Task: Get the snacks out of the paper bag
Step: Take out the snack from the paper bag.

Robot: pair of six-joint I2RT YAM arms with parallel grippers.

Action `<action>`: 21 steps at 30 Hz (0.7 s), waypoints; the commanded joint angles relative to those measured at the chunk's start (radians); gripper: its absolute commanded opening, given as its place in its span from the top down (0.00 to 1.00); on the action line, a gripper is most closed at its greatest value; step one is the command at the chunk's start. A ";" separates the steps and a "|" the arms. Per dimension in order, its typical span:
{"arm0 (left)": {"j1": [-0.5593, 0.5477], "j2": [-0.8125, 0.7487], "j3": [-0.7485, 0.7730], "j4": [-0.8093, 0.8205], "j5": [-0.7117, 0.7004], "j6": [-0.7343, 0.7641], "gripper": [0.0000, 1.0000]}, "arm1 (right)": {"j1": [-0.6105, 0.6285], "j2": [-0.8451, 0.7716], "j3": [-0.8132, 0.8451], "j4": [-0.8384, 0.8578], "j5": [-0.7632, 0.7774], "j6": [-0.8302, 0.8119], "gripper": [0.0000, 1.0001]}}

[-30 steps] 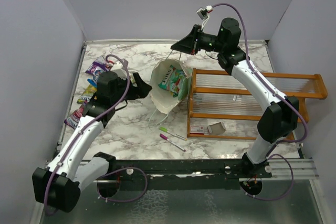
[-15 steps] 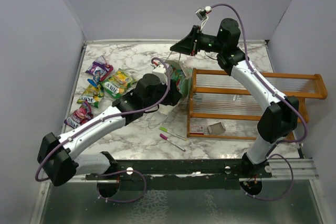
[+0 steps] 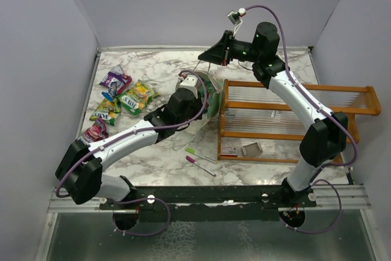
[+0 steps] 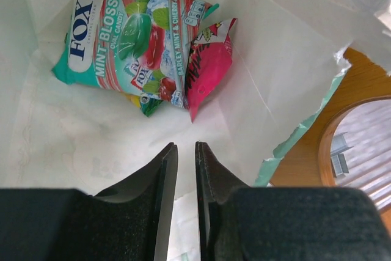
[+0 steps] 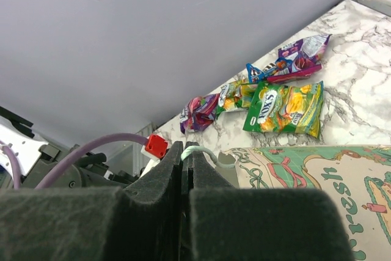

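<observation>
The paper bag (image 3: 211, 101) lies tipped, its mouth toward my left arm. My left gripper (image 4: 186, 146) reaches inside the cream interior (image 4: 67, 139), jaws a narrow gap apart with nothing between them. Ahead of it lie a mint-green Fox's packet (image 4: 122, 35) and a pink packet (image 4: 208, 59), apart from the fingertips. My right gripper (image 5: 185, 146) is shut on the bag's string handle (image 5: 204, 151), held up behind the bag (image 5: 305, 175). Several snacks lie on the table at the left: a yellow-green packet (image 3: 135, 96), a purple one (image 3: 115, 79) and a pink one (image 3: 93, 131).
An orange wooden rack (image 3: 293, 114) stands right of the bag, its edge close to the bag's torn rim (image 4: 360, 102). Two pens (image 3: 200, 160) lie in front of the bag. Small boxes (image 3: 243, 149) rest at the rack's near edge.
My left arm swung from the packets at the left over to the bag and went into its mouth, its jaws narrowing. The right arm has stayed still.
</observation>
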 commanded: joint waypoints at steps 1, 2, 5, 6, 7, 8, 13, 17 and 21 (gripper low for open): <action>0.000 0.028 -0.024 0.136 -0.031 -0.010 0.79 | 0.003 -0.031 -0.007 0.028 -0.014 0.002 0.99; 0.001 0.042 -0.029 0.156 -0.037 -0.005 0.80 | 0.003 -0.028 -0.008 0.032 -0.018 0.008 0.99; 0.002 0.092 -0.031 0.217 -0.068 0.027 0.81 | 0.003 -0.028 -0.012 0.044 -0.022 0.019 0.99; 0.001 0.114 -0.025 0.227 -0.081 0.038 0.82 | 0.003 -0.030 -0.013 0.045 -0.022 0.020 0.99; 0.001 0.136 -0.019 0.241 -0.097 0.051 0.83 | 0.003 -0.032 -0.013 0.047 -0.022 0.021 0.99; 0.001 0.166 -0.010 0.254 -0.112 0.059 0.83 | 0.003 -0.034 -0.013 0.046 -0.022 0.021 0.99; 0.004 0.281 0.014 0.335 -0.177 0.104 0.83 | 0.003 -0.044 -0.014 0.043 -0.018 0.020 0.99; 0.022 0.379 0.051 0.360 -0.211 0.127 0.77 | 0.003 -0.046 -0.014 0.048 -0.023 0.028 0.99; 0.030 0.429 0.090 0.356 -0.245 0.128 0.52 | 0.003 -0.051 -0.012 0.049 -0.027 0.031 0.99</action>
